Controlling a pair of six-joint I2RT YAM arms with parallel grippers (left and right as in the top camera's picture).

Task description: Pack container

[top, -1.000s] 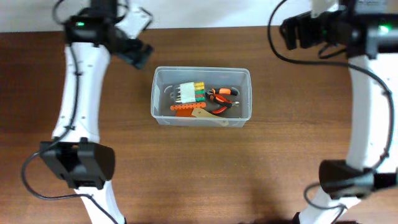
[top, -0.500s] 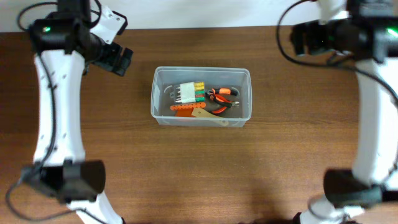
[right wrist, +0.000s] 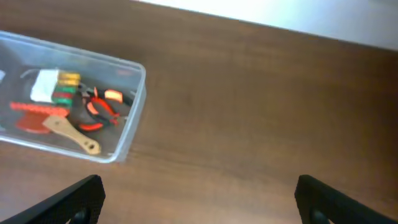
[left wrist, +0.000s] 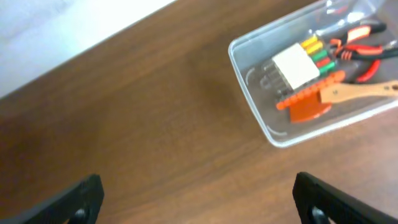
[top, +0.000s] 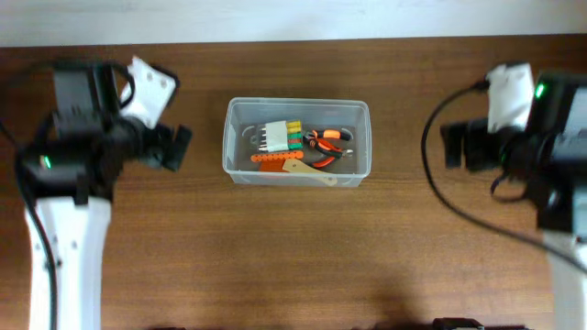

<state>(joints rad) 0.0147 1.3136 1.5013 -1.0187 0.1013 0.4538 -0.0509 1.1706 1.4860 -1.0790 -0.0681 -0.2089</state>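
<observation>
The clear plastic container (top: 236, 137) stands at the middle of the wooden table. It holds a white block with coloured tips (top: 277, 137), orange-handled pliers (top: 326, 140), an orange strip (top: 272, 159) and a wooden piece (top: 307, 171). The container also shows in the left wrist view (left wrist: 249, 87) and the right wrist view (right wrist: 134, 127). My left gripper (left wrist: 199, 202) is open and empty, left of the container. My right gripper (right wrist: 199, 199) is open and empty, right of the container.
Bare brown table (top: 293, 257) lies in front of the container. A white wall edge (top: 293, 18) runs along the table's far side.
Both arms have drawn back from the far edge toward the front. The left gripper moved left and nearer, the right gripper moved right and nearer. The container has not moved.
</observation>
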